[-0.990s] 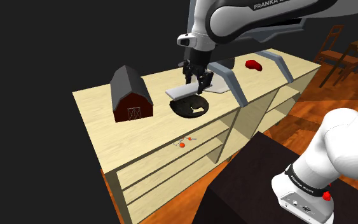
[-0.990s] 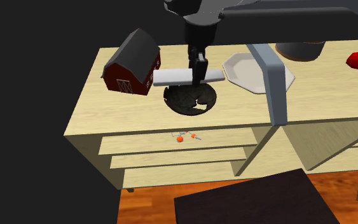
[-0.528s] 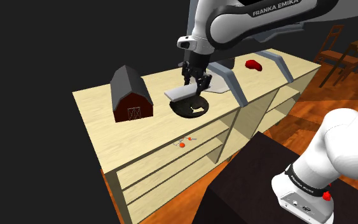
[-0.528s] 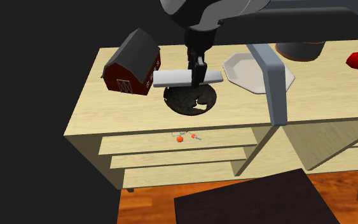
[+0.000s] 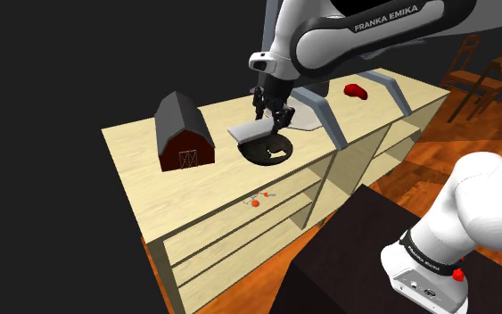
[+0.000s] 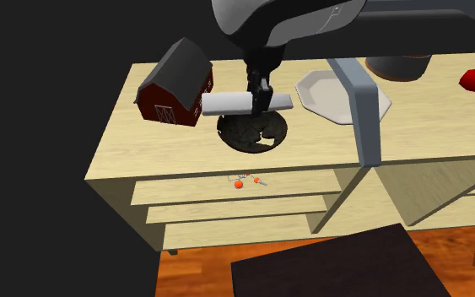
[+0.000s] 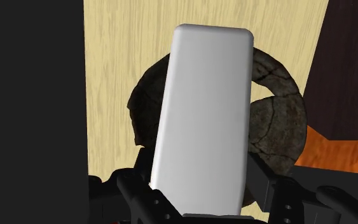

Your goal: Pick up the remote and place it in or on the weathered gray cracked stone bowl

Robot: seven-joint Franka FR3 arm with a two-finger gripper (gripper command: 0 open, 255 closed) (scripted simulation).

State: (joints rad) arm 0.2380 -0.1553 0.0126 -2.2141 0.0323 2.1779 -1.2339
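The hand [image 5: 273, 121] is clamped on the remote [image 7: 204, 121], off its middle. The remote is a plain pale slab held level just above the dark cracked bowl [image 7: 278, 127], apart from it. It looks about as long as the bowl is wide, so I judge it may rest across the rim rather than drop inside. The sound way is to centre its bulk over the bowl, lower it straight down until it bears on the bowl, and only then part the fingers, so it does not tip off. The bowl sits near the front edge of the surface [image 5: 142, 147], so a slip that way means a fall. A toy barn [image 5: 185, 132] stands at the shoulder view's left, with a white plate [image 6: 345, 94] and a grey post [image 6: 364, 110] on the other side. Straight up is the open way out.
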